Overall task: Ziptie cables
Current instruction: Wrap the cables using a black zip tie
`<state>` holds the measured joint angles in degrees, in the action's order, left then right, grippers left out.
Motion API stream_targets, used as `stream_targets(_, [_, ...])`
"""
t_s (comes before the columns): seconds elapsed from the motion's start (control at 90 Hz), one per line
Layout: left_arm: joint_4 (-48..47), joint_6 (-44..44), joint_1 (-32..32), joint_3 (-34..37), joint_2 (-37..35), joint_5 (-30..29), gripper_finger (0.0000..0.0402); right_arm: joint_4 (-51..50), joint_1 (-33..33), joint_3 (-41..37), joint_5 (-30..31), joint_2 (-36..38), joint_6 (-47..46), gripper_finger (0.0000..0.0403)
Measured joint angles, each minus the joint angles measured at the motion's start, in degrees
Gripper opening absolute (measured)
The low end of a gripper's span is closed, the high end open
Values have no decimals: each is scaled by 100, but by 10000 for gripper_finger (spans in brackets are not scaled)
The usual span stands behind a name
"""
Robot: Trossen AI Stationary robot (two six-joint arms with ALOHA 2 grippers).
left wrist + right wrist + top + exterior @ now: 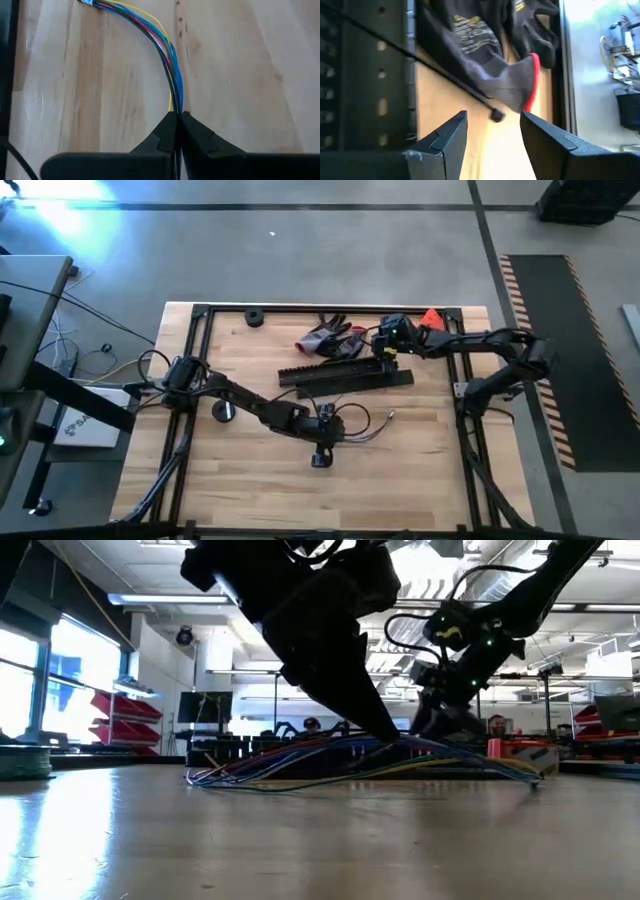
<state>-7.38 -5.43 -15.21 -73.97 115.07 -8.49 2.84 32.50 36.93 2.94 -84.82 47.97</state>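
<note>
My two arms are dark and jointed, with thin black cables looped along them. My fingers (pixel 545 145) are black, angular wedges.

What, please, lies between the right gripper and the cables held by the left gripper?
In the high view, the black slotted strips lie between the right gripper and the cables.

— What lies on the worktop (pixel 300 840)?
— The cables (pixel 330 762), a low spread of blue, red and yellow wires, fanned across the wood.
— And the arms?
— The left gripper (pixel 385 735) comes down onto the bundle's middle. The right gripper (pixel 440 720) hangs behind it, lit green.
— Left edge?
— A dark spool (pixel 22 760).
</note>
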Motion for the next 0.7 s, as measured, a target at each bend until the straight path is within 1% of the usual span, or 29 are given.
stream_targets(0.111, [-2,-28,35,0,0,135,1,134,52,0,-30,0,89,167])
stream_targets(0.267, [-2,2,53,0,-2,225,1,157,58,0,-423,0,179,167])
stream_targets(0.378, [-2,2,53,0,-2,230,1,157,119,0,-512,0,161,162])
stream_targets(0.456, [-4,2,53,0,-2,236,1,152,167,0,-509,0,159,149])
stream_targets(0.7, [-6,2,55,0,-4,236,1,129,165,0,-630,0,159,86])
